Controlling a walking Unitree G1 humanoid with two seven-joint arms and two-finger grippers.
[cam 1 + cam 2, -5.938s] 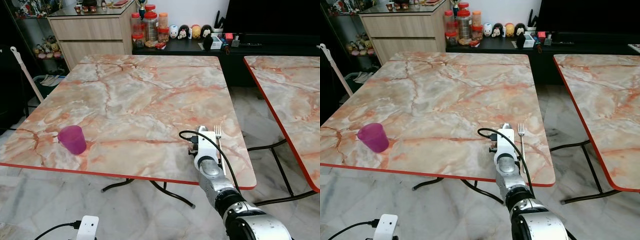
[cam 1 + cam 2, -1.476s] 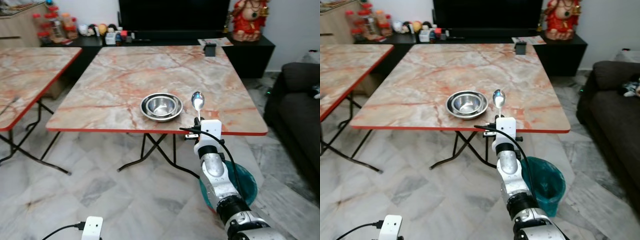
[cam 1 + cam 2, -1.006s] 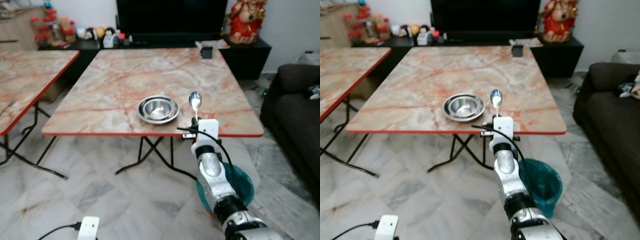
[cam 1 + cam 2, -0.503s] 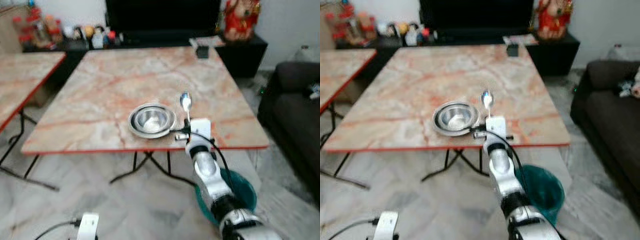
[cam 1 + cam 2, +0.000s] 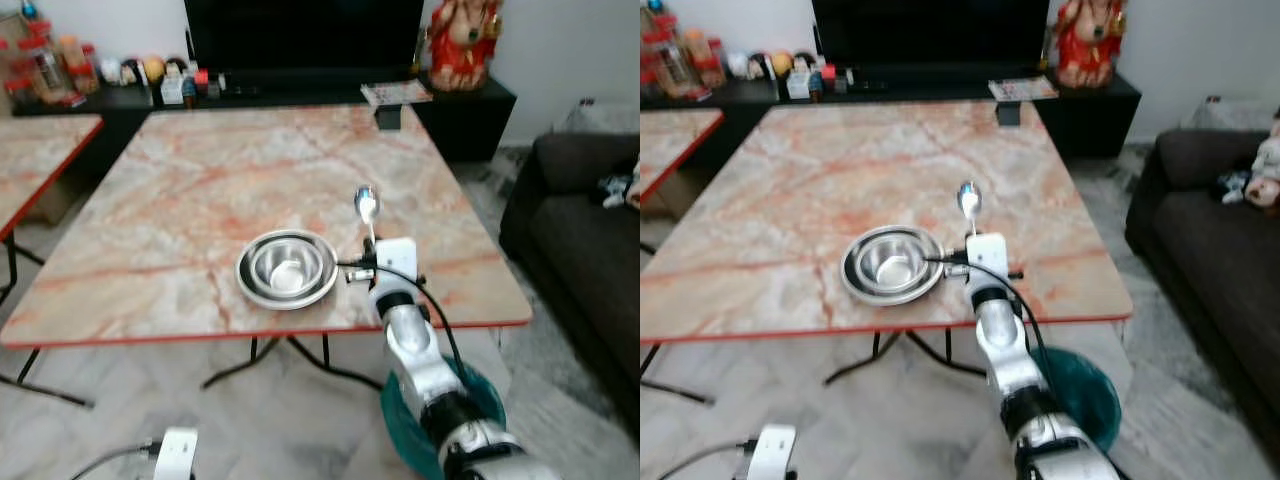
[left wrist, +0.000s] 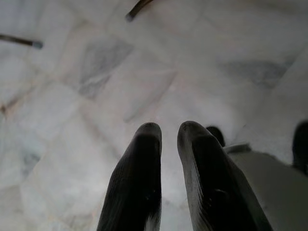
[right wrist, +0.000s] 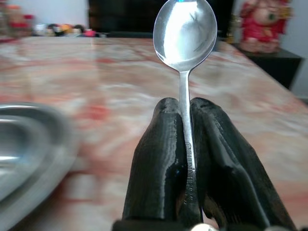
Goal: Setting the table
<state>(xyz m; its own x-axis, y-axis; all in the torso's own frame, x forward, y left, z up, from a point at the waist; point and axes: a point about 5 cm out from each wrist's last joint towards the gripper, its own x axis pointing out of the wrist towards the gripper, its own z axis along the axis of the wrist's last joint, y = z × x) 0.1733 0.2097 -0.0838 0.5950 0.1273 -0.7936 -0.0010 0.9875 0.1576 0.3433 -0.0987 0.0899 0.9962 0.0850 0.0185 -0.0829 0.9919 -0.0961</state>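
Right gripper (image 7: 185,108) pinches the spoon (image 7: 184,33) by its handle, just right of the steel bowl (image 5: 288,268). Lower flat beside bowl, clear of rim, then release. Left gripper (image 6: 168,132) idle, fingers nearly together.

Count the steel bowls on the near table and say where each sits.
2: one steel bowl near the table's front edge, left of the spoon, and a smaller bowl nested inside it.

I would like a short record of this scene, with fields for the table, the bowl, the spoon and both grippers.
table: marble-pattern top, red edge
bowl: steel bowl near the front edge, looks empty
spoon: spoon upright, bowl end up, handle clamped
right gripper: right gripper shut on the spoon, just right of the bowl
left gripper: left gripper hangs idle over the floor, fingers nearly closed, holding nothing
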